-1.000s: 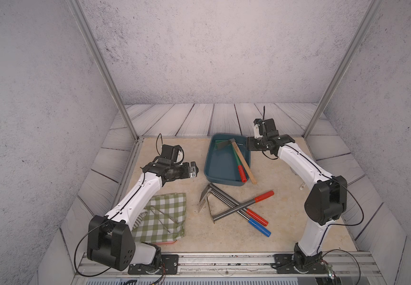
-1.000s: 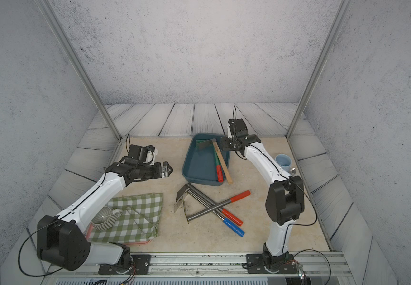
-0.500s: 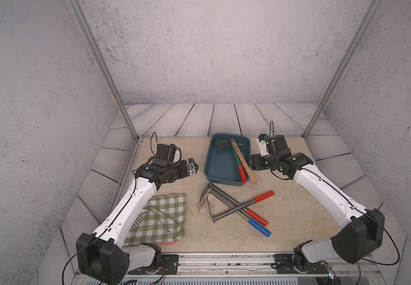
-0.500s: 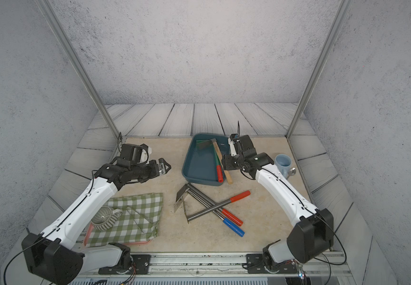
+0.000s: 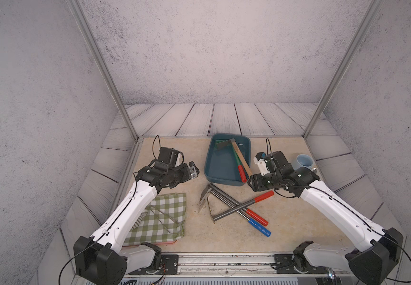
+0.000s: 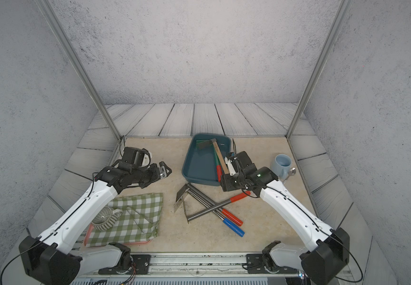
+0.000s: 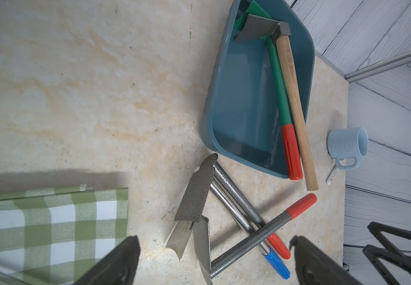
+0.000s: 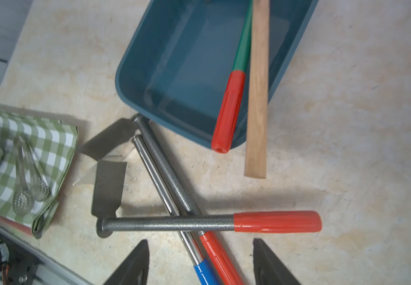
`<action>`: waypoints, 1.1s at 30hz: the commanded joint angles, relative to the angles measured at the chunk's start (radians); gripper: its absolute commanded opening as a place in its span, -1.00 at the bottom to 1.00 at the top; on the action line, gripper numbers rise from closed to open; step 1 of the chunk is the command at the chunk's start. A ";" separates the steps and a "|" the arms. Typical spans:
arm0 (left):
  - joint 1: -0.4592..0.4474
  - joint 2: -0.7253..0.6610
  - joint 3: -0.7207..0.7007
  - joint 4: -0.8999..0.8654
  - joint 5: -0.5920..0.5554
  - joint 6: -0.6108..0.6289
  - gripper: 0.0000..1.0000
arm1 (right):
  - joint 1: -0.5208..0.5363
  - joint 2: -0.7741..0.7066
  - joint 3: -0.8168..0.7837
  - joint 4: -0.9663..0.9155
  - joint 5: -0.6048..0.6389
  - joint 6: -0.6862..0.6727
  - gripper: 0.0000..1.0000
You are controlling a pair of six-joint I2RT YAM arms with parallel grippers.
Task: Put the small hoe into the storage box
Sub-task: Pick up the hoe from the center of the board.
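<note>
Status: the right gripper (image 5: 251, 183) hovers with its jaws about half apart, holding nothing. The left gripper (image 5: 193, 170) has its jaws wide and is empty, with the storage box (image 5: 220, 164) just ahead of its fingertips.

Progress (judged): 2 hoes lie in the box just ahead of the right gripper. These are the green-handled hoe (image 7: 277, 81) and the wooden-handled hoe (image 7: 294, 103), whose handle end overhangs the rim. 3 hoes lie crossed on the table (image 5: 286, 222). The topmost hoe (image 8: 170, 223), its red grip close under the right gripper, looks like the small hoe to take; it is not yet gripped. To do: grasp, lift, place.

Views: the left wrist view shows both blades in the box, which the right wrist view cuts off. The right wrist view shows 2 slotted spoons (image 8: 23, 198) on the checked cloth (image 8: 51, 138). A top view shows the mug (image 6: 281, 165) beside the right wrist, which the right wrist view does not show.
</note>
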 commanded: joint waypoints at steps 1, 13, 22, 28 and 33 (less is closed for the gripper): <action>-0.006 -0.020 -0.017 -0.039 -0.050 -0.004 0.98 | 0.030 -0.023 -0.034 -0.039 -0.030 -0.018 0.34; -0.013 -0.046 -0.105 0.016 -0.070 -0.046 0.98 | 0.052 -0.028 -0.125 -0.038 0.032 0.213 0.34; -0.013 -0.044 -0.094 -0.007 -0.092 -0.011 0.99 | 0.054 0.044 -0.139 -0.057 0.175 0.265 0.34; -0.013 -0.039 -0.108 0.009 -0.078 -0.012 0.98 | 0.054 0.021 -0.196 0.105 0.175 0.597 0.26; -0.013 -0.040 -0.109 0.006 -0.075 -0.003 0.99 | 0.055 0.037 -0.168 0.118 0.216 0.816 0.26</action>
